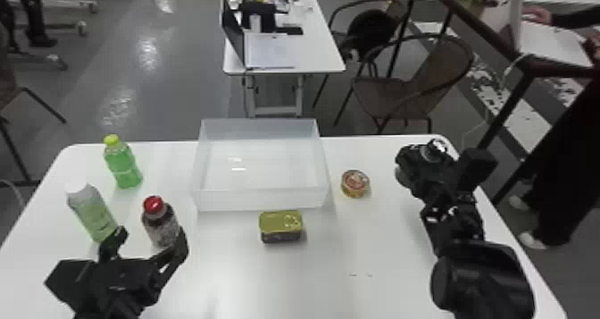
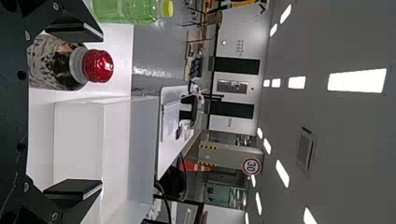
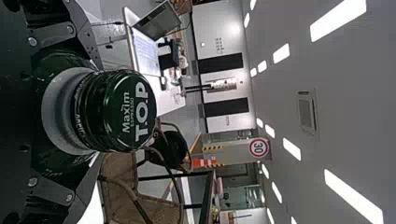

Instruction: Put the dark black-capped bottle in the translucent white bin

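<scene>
Obs.: dark black-capped bottle [image 3: 95, 112] roughly upright in the right hand [image 3: 91, 126], at the far right of the surface [image 1: 379, 260]. That hand's fingers have drawn in around the body from both sides, below the neck. The cap stands free above the grip, presumably so the bottle can go down base first (whether its base touches the surface, I cannot tell).

Translucent white bin [image 1: 263, 200] at far centre, open side up, so a drop from above looks feasible. Round tin [image 1: 355, 183] lies between bin and bottle; a low path could knock it. Flat tin [image 1: 281, 226] sits just on the near side of the bin, off the likely route.

Left hand [image 1: 149, 241] at near left, fingers wide apart, gripping nothing, close to the red-capped bottle [image 1: 160, 222] (not the one asked for).

Judgement: grasp made, transfer pending. Next: lift clear of the wall, carry left, lower, release.
</scene>
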